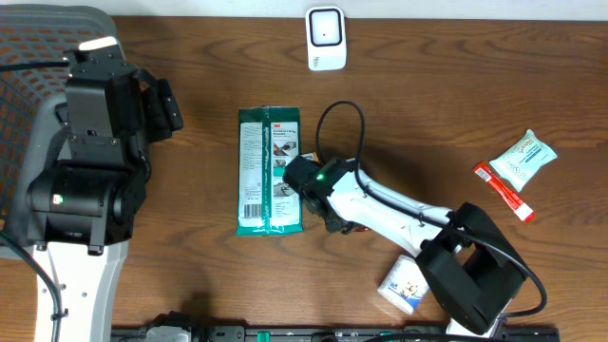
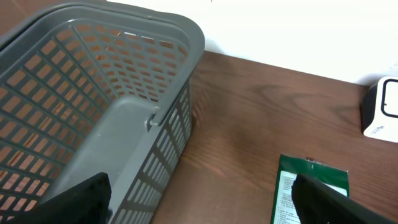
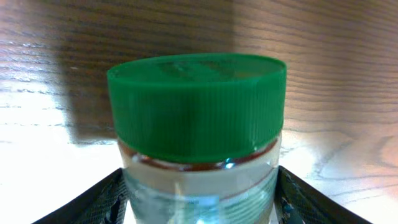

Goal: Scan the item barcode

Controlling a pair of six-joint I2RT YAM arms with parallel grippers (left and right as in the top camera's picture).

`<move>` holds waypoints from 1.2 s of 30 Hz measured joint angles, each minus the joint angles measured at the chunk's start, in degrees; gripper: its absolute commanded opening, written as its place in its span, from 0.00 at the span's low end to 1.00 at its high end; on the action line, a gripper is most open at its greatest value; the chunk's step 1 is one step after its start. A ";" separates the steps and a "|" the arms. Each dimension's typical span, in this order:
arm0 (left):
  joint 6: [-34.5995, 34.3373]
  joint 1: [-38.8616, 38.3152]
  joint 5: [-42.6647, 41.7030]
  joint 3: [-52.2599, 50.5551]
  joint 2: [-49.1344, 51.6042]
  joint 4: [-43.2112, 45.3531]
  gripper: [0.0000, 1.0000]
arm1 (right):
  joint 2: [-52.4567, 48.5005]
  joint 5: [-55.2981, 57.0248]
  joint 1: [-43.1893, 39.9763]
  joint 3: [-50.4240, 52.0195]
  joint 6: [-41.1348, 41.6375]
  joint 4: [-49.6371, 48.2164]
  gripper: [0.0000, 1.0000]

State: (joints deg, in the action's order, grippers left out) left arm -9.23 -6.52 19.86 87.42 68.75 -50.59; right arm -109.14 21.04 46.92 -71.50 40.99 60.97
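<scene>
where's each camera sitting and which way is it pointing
overhead: above the brown wooden table, facing straight down; left arm and right arm show
left wrist: on the left arm, facing the grey plastic basket and flat green packet; its fingertips show
right wrist: on the right arm, facing a green-capped clear jar between its fingertips
shared: overhead and left wrist both show that packet

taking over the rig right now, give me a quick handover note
Left gripper: open, empty, by the grey basket.
Right gripper: shut on a green-capped jar, beside the green packet mid-table.
Scanner: at the far table edge, well away from the jar.
Done: jar gripped.
Left: bring the jar to the scanner and show its barcode, which no view shows yet.
</scene>
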 measured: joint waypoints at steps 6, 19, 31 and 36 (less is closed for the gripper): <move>0.00 0.00 0.00 0.00 0.00 -0.02 0.92 | 0.00 -2.05 -0.09 0.00 -1.16 -0.61 0.69; 0.00 0.00 0.00 0.00 0.00 0.00 0.92 | 0.72 -8.11 -3.61 -0.02 -7.69 -0.79 0.47; 0.00 0.00 0.00 0.00 0.00 0.00 0.92 | 17.70 -17.75 -9.86 0.11 -16.48 -2.75 0.52; 0.00 0.00 0.00 0.00 0.00 0.00 0.92 | 24.90 -30.88 -19.80 0.11 -24.15 -3.52 0.47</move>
State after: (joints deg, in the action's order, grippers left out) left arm -9.23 -6.52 19.86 87.42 68.75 -50.59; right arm -84.25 -9.85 27.11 -71.40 16.84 57.45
